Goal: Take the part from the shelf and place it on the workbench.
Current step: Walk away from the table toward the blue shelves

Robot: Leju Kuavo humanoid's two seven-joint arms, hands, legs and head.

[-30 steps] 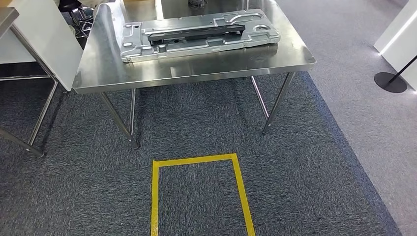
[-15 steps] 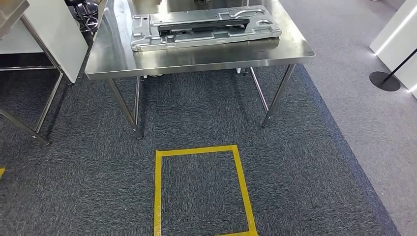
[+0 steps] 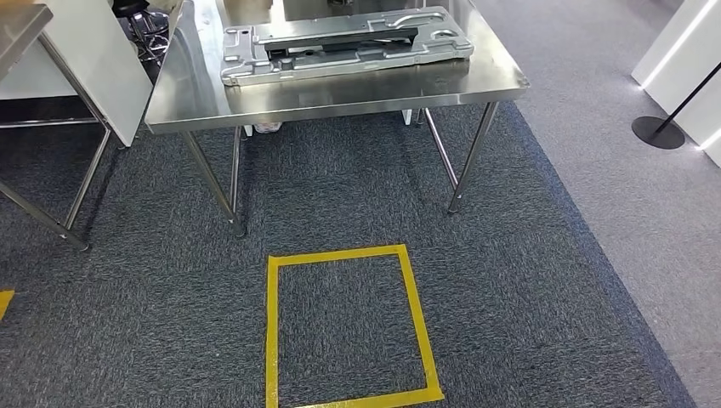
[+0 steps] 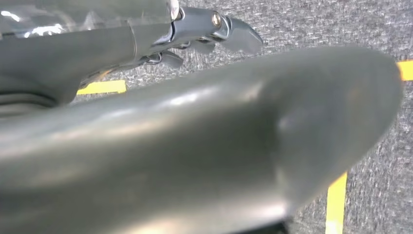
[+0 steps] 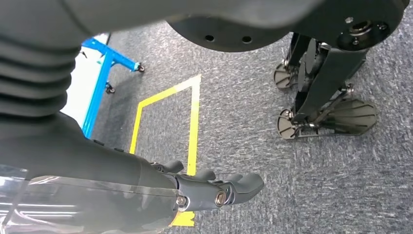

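Left robot hand (image 4: 195,36) empty, flat silver part (image 3: 344,42) on workbench (image 3: 340,92)

No text, label, brand or number can be read in any view. The only sign-like marking is a yellow tape rectangle (image 3: 344,327) on the grey carpet (image 3: 527,306), at about 6 o'clock from the steel desk (image 3: 340,93) in the head view; it carries no writing. A short piece of the same yellow tape (image 3: 4,302) lies at the 9 o'clock edge of that view, also blank. The metal part (image 3: 344,42) on the desk shows stamped shapes but no legible lettering.
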